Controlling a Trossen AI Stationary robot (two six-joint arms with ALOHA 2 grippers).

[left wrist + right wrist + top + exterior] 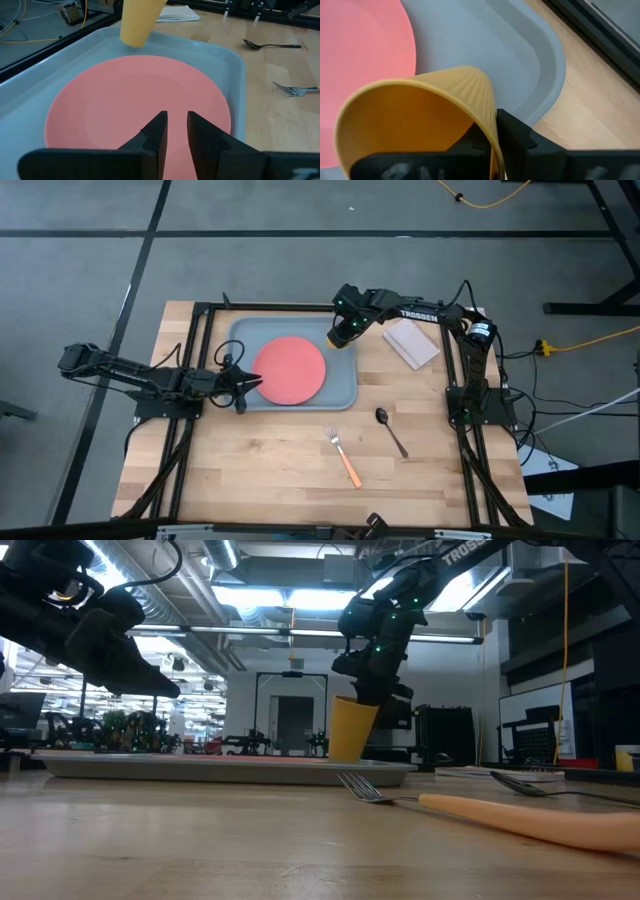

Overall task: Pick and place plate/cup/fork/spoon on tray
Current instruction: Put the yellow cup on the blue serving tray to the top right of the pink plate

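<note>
The salmon-pink plate lies flat in the grey-blue tray. My right gripper is over the tray's far right corner, shut on the yellow-orange cup. My left gripper hovers above the plate's left edge, empty; a narrow gap shows between its fingers in the left wrist view. The orange-handled fork and the dark spoon lie on the wooden table near the tray's right front. My right gripper holds the cup by its rim, one finger inside and one finger outside. The fingers come from above, slanting down. The cup hangs tilted, its base down at the tray's floor; whether it touches, I cannot tell.
A white folded napkin lies on the table right of the tray, under the right arm. Black frame rails run along the table's left and right sides. Bare wood lies in front of the tray.
</note>
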